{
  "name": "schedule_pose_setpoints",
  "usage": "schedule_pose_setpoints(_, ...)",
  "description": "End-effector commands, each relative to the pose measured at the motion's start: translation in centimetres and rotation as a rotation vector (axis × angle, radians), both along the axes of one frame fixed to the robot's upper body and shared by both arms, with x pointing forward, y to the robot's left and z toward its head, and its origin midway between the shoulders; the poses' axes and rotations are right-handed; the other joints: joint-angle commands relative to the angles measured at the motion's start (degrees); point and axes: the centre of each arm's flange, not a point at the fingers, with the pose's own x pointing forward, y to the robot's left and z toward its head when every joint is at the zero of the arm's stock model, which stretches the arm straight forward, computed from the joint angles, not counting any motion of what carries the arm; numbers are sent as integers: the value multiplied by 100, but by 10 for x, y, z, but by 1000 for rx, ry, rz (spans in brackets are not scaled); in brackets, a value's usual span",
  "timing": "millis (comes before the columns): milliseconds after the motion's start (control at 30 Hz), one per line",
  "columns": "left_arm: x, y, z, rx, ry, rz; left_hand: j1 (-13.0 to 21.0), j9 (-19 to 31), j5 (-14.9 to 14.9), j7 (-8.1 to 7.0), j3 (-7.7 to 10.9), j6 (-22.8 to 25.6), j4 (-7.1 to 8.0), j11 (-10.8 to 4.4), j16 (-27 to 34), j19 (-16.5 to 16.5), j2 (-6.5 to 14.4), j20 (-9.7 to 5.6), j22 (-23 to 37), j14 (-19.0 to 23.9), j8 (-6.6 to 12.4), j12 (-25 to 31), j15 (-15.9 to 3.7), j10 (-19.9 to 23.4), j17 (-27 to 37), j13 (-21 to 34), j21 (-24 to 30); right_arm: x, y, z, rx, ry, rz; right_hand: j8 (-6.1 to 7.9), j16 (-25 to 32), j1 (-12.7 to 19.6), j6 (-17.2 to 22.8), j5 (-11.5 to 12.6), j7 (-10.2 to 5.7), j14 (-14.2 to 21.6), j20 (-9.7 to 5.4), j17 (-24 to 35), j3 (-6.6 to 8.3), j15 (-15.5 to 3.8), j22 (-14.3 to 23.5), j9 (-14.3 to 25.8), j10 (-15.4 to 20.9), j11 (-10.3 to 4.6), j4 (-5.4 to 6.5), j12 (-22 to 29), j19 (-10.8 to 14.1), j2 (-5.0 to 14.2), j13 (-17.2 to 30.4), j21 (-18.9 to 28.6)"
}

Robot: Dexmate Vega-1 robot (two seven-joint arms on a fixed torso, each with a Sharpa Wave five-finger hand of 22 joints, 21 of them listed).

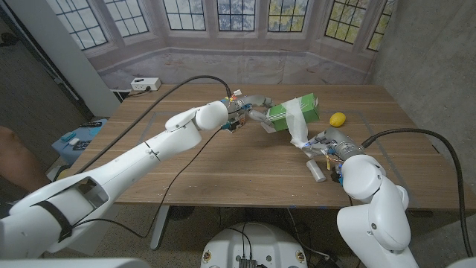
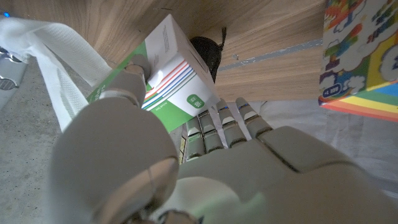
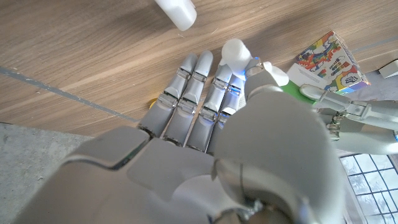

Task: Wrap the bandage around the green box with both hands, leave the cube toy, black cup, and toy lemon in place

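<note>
The left hand [image 1: 249, 113] holds the green box [image 1: 291, 113] up near the counter's [image 1: 223, 164] middle. The right hand [image 1: 327, 145] (at the box's five o'clock) pinches the white bandage [image 1: 299, 128]. The toy lemon [image 1: 338, 118] sits at the box's three o'clock.

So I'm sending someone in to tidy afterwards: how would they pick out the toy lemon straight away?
Start at the wooden table and find the green box, draped with white bandage, that the left hand holds up near the middle. The toy lemon lies on the table just to the robot's right of the box. It is the only small, rounded, plain yellow thing there.
</note>
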Motion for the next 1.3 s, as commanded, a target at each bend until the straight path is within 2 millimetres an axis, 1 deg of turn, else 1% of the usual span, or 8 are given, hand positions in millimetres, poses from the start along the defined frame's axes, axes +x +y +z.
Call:
schedule_pose_setpoints(33, -1, 2, 5, -3, -3, -3, -204, 30, 37, 251, -4, 346, 24, 23, 12, 30, 414, 31, 29, 22, 572, 35, 48, -3, 6, 8, 24, 15, -5, -4, 5, -1, -8, -5, -21, 56, 9, 32, -13, 36, -88, 21, 27, -603, 7, 31, 31, -20, -13, 24, 17, 20, 31, 26)
schedule_pose_setpoints(167, -1, 2, 7, -2, -1, -5, -204, 29, 39, 274, -4, 359, 23, 32, 13, 30, 417, 33, 29, 24, 575, 37, 51, -1, 7, 8, 24, 21, -5, -5, 11, 0, -5, -3, -12, 61, 14, 32, -9, 48, -90, 30, 23, -606, 7, 31, 29, -18, -15, 22, 16, 16, 31, 25)
schedule_pose_setpoints(433, -2, 1, 9, 0, 5, -12, -210, 33, 41, 270, -4, 359, 22, 25, 11, 29, 412, 29, 29, 28, 575, 36, 44, -6, 6, 8, 23, 29, -5, -5, 13, -10, -1, -5, -18, 65, 9, 31, -12, 46, -96, 34, 22, -602, 7, 32, 30, -26, -14, 22, 16, 12, 33, 25)
schedule_pose_setpoints(933, -9, -9, 9, 15, 13, -24, -221, 36, 45, 266, 2, 339, 24, 34, 3, 14, 418, 39, 29, 14, 563, 36, 62, -14, 5, 6, 18, 38, -11, -11, 30, -39, 6, -6, -21, 84, 8, 31, -11, 55, -106, 48, 23, -608, 8, 33, 28, -27, -14, 18, 19, 13, 34, 27)
schedule_pose_setpoints(1133, -11, -13, 7, 22, 25, -35, -227, 34, 45, 273, -3, 347, 25, 40, 2, 11, 416, 34, 30, 11, 562, 36, 51, -19, 5, 5, 17, 43, -13, -10, 25, -53, 14, -9, -23, 90, 0, 32, -31, 59, -105, 53, 24, -606, 8, 33, 28, -29, -14, 19, 20, 12, 37, 27)
schedule_pose_setpoints(1300, -13, -17, 6, 24, 26, -37, -235, 36, 45, 282, -4, 334, 28, 23, 1, 8, 419, 32, 30, 8, 557, 36, 64, -20, 6, 4, 16, 46, -16, -9, 12, -55, 18, -7, -27, 96, 5, 32, -14, 60, -105, 57, 23, -609, 8, 33, 29, -27, -14, 20, 17, 10, 41, 27)
